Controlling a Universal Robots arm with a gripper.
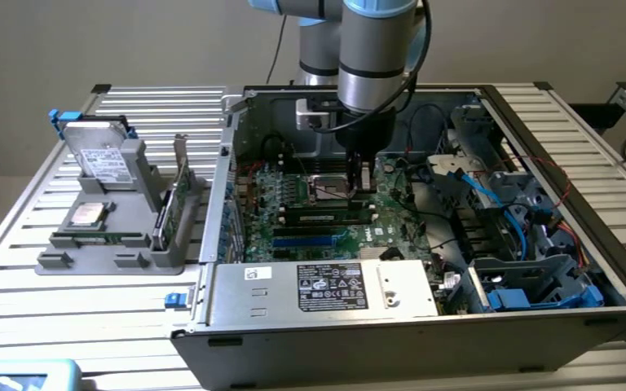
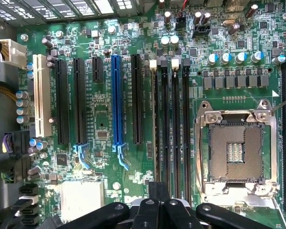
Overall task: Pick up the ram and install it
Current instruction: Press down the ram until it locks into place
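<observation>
Claw (image 2: 158,210) shut over glossy green motherboard (image 2: 105,119)

The arm (image 1: 370,49) comes down from above, its grey and blue-capped segments nearly upright, the wrist pointing straight down. At its lower end the black gripper (image 1: 359,175) hangs with its fingers (image 2: 157,210) pressed together, tips aimed downward. In the wrist view the finger links (image 2: 109,214) fan out to either side of the shut pair, dark and bolted at their joints.
</observation>
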